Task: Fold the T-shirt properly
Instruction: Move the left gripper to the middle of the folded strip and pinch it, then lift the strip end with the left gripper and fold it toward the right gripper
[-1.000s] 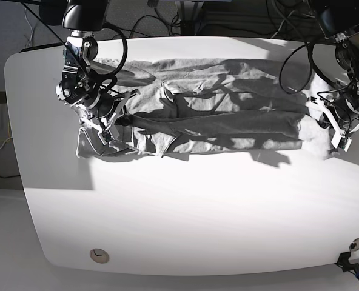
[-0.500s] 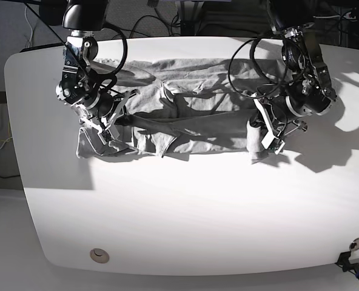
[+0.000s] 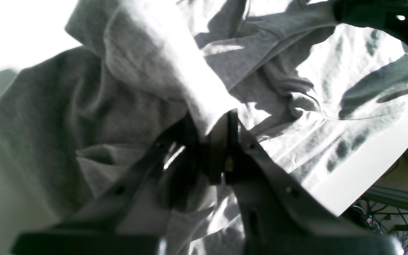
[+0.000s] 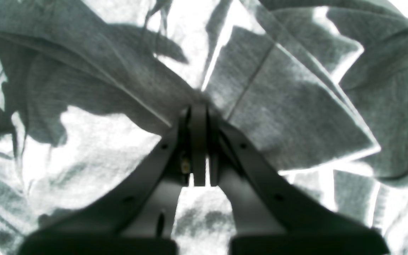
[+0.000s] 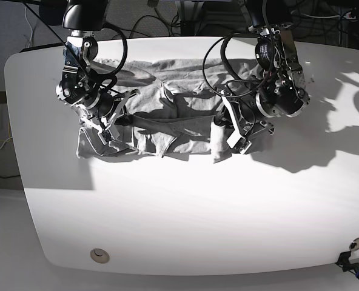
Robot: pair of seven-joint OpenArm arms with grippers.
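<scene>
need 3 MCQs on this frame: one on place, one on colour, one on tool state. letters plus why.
1. In the base view, where is the left tool?
A. Over the T-shirt
B. At the table's near edge
C. Off the table

2. What colour is the T-shirt?
A. Red
B. Grey
C. Navy

3. What is the right tool doing?
A. Wide open above the cloth
B. Shut on nothing
C. Shut on the T-shirt

Key: 1 A, it hangs over the shirt's middle with a fold of cloth; 2 B, heather grey in every view; 3 C, its wrist view shows cloth pinched between closed fingers.
</scene>
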